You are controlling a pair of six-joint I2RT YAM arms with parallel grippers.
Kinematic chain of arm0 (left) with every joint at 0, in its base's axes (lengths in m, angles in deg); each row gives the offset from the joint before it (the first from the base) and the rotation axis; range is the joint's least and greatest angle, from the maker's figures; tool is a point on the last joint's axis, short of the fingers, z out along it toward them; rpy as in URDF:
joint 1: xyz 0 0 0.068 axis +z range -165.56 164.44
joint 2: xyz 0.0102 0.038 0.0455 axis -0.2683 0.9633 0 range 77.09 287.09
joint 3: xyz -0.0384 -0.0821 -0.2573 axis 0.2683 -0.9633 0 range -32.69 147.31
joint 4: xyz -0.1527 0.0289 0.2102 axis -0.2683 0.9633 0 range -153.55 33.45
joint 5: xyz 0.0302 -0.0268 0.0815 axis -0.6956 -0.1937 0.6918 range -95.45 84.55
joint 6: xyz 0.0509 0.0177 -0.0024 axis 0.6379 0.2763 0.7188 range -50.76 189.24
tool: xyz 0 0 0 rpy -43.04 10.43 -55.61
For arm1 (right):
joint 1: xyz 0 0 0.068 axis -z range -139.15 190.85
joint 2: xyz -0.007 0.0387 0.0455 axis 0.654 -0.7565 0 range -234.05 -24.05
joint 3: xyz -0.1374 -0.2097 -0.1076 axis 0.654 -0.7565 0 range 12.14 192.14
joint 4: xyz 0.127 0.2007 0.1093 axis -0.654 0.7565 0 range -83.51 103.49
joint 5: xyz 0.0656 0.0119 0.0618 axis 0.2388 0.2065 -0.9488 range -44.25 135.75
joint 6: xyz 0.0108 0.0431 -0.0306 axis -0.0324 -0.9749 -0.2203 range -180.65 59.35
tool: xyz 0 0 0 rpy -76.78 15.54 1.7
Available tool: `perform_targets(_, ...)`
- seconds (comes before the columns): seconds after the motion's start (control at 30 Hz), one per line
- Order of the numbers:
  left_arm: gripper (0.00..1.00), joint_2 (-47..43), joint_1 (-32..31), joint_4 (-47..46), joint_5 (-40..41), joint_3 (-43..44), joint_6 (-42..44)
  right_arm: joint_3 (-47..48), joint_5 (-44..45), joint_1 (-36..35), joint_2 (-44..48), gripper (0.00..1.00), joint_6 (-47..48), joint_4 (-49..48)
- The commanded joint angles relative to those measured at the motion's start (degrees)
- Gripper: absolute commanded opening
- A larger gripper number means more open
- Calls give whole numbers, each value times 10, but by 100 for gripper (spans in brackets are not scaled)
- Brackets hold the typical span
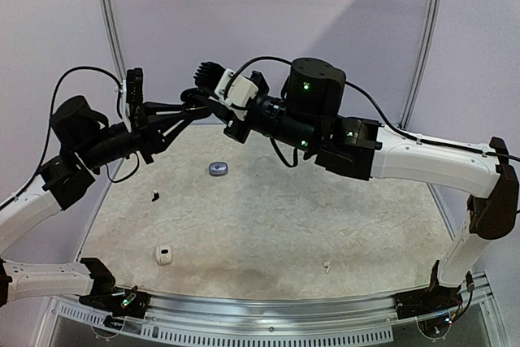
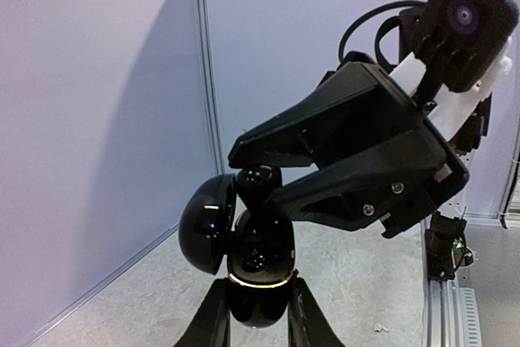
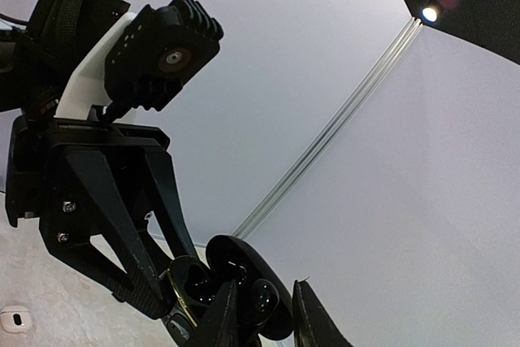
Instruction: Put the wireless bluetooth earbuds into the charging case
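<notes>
Left gripper [image 2: 256, 297] clamped tight on base of glossy black pebble-shaped charging case [image 2: 258, 270], held high above speckled beige counter [image 1: 284, 217]; hinged lid [image 2: 207, 225] swung open sideways. Right gripper [image 2: 253, 175] partly open around tiny black earbud [image 2: 260, 180] just above case's open cavity; contact with case unclear. Far below both grippers on counter: silvery-grey case [image 1: 218, 168], white case [image 1: 164, 254], loose black bud [image 1: 154, 195], loose white bud [image 1: 327, 266].

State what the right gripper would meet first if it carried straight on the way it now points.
Most likely the open charging case held by the left gripper. The right gripper, still open around a black earbud, points into its open base; the gap between them is unclear.
</notes>
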Motion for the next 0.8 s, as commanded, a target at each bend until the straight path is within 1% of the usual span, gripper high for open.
perform_targets(0.0,0,-6,2,-45,-11,0,-3,-7,8,1,10,26,-14,37)
perform_targets(0.27,0,-6,2,-42,-13,0,-2,-6,8,1,11,25,-22,41)
perform_targets(0.47,0,-6,2,-45,-11,0,-6,-4,8,7,12,30,-42,60)
perform_targets(0.77,0,-7,1,-50,-15,-2,-9,-5,11,15,12,30,-65,65)
